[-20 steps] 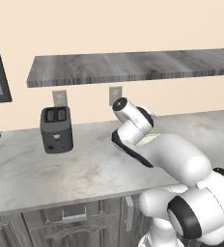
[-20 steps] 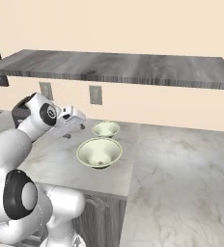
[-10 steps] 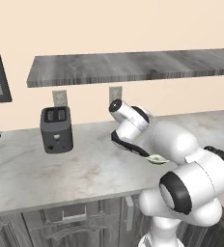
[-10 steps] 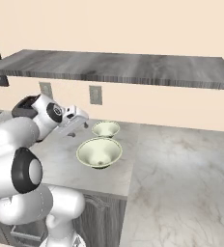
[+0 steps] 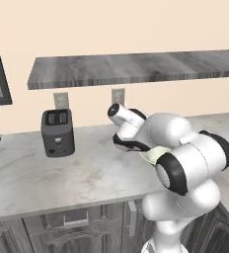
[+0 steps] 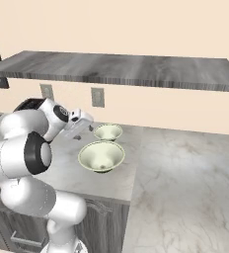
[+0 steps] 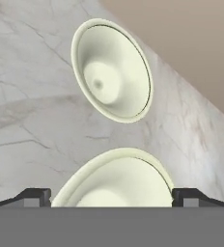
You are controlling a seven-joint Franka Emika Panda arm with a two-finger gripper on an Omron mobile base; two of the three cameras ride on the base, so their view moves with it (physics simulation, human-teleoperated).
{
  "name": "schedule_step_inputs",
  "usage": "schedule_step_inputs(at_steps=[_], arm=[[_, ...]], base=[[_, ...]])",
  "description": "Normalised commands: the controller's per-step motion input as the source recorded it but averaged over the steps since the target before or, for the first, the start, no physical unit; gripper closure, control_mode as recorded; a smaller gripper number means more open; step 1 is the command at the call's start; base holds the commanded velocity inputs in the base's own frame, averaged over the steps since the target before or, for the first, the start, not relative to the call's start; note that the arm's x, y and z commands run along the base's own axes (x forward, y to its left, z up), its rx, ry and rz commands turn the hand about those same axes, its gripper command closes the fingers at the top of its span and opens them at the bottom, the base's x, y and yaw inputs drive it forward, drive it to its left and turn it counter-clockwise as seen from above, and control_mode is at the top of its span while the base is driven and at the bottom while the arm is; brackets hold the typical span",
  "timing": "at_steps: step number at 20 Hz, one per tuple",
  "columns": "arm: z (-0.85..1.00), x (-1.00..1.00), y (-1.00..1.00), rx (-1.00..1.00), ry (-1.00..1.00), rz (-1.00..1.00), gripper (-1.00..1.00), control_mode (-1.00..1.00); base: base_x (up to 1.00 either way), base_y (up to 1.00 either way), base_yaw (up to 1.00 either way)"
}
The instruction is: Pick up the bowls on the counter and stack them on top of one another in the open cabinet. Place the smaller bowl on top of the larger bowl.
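Note:
Two cream-green bowls stand on the pale marbled counter [image 6: 185, 168]. The smaller bowl [image 6: 108, 132] is nearer the wall and the larger bowl [image 6: 101, 156] is nearer the front edge. My gripper [image 6: 83, 123] hovers just left of them, above the counter, open and holding nothing. In the hand view the larger bowl [image 7: 116, 181] lies low between my open gripper [image 7: 112, 195] fingertips, with the smaller bowl [image 7: 111, 72] beyond it. In the left base view my arm hides all but a sliver of a bowl [image 5: 153, 154]. The open cabinet [image 6: 121, 71] is a dark streaked slab above the counter.
A dark toaster [image 5: 57, 132] stands on the counter to the left of the arm. Wall outlets [image 6: 97, 97] sit behind the bowls. The counter's front edge [image 6: 106, 190] runs just in front of the larger bowl. The marble widens out to the right.
The hand has edged a little right towards the bowls while the arm's elbow swung in closer. Both bowls stay where they were and the jaws stay open.

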Motion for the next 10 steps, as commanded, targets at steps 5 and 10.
schedule_step_inputs(at_steps=[5, 10], arm=[[-0.22, 0.38, 0.00, -0.04, 0.00, -0.05, -1.00, -1.00], [-0.25, 0.37, 0.00, -0.02, 0.00, -0.05, -1.00, -1.00]], base=[[0.00, 0.00, 0.00], [0.00, 0.00, 0.00]])
